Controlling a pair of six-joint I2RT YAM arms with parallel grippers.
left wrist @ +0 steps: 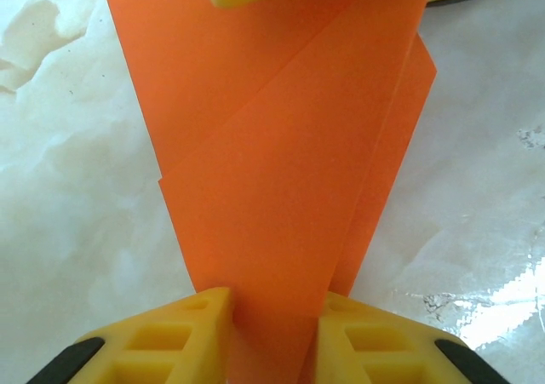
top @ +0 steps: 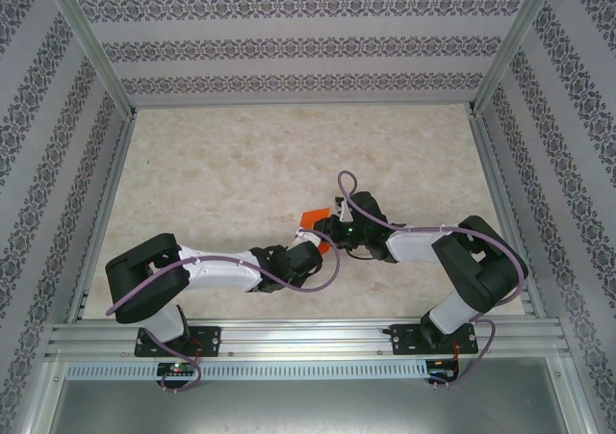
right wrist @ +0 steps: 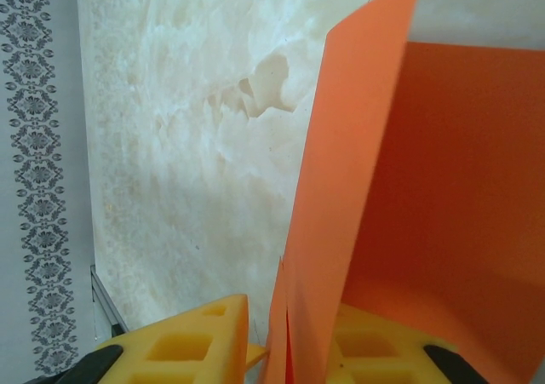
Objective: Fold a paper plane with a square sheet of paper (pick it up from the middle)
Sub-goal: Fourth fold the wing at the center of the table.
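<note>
Both my pincers are around the orange paper right now: my left gripper is nearly closed, closing on the narrow end. My right gripper is part open around another edge, with the sheet between the 2 over the marble table, front middle. A few diagonal folds are in and the layers overlap, but I'd call it halfway. It isn't a clean dart yet, so the wing folds are left.
</note>
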